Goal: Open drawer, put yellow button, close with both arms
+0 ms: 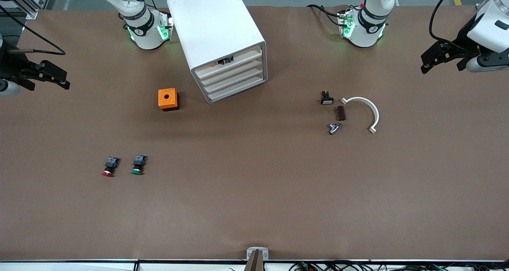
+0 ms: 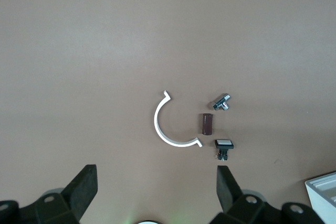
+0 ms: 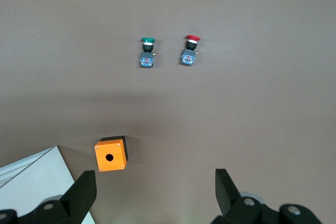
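The left hand (image 1: 443,60) hangs with its fingers spread apart and empty at the left arm's end of the brown surface (image 1: 254,199), over bare cloth. The right hand (image 1: 47,75) hangs the same way, fingers apart and holding nothing, at the right arm's end.

Nearest the left hand lie a white half-ring clip (image 1: 366,112), a small brown block (image 1: 340,113), a silver metal fitting (image 1: 333,128) and a black switch with a white face (image 1: 326,98), all close together but apart. Nearest the right hand sits an orange box with a round hole in its top (image 1: 168,98), and nearer the front camera a red-capped push-button (image 1: 109,167) and a green-capped push-button (image 1: 137,165) lie side by side, just apart.

Between the arm bases stands the white cabinet (image 1: 216,28), its four drawers facing the front camera at an angle. The top drawer (image 1: 228,62) looks pushed in, and something small, black-blue with a touch of yellow-orange, shows at its upper edge (likely the yellow button (image 1: 224,60), though too small to be sure).
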Controlling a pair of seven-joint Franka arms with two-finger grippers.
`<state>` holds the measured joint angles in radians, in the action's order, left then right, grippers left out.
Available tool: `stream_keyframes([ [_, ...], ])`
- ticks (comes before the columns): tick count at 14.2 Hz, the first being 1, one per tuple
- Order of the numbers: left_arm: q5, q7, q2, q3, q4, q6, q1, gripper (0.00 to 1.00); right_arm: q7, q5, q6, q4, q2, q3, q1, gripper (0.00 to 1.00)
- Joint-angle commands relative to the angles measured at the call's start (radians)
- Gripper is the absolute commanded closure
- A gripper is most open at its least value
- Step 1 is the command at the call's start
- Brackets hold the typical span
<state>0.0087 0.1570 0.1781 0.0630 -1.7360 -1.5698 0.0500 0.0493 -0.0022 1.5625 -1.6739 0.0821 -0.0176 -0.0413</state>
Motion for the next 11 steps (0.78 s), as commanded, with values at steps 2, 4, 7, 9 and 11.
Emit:
stream_keyframes([
  [2, 0.022, -0.060, -0.014, 0.001, 0.044, 0.019, -0.033, 0.00, 0.024, 0.010, 0.024, -0.043, 0.036, -0.009, -0.028, 0.00],
  [4, 0.022, -0.068, -0.017, 0.001, 0.046, 0.019, -0.051, 0.00, 0.021, 0.014, 0.019, -0.046, 0.036, -0.009, -0.028, 0.00],
  [7, 0.022, -0.068, -0.019, 0.001, 0.046, 0.020, -0.053, 0.00, 0.006, 0.018, 0.017, -0.046, 0.039, -0.009, -0.029, 0.00],
  [9, 0.022, -0.066, -0.020, 0.001, 0.046, 0.024, -0.053, 0.00, 0.007, 0.056, 0.021, -0.047, 0.039, -0.007, -0.052, 0.00],
  [11, 0.022, -0.065, -0.020, 0.001, 0.046, 0.033, -0.053, 0.00, 0.009, 0.061, 0.021, -0.047, 0.039, -0.009, -0.057, 0.00],
])
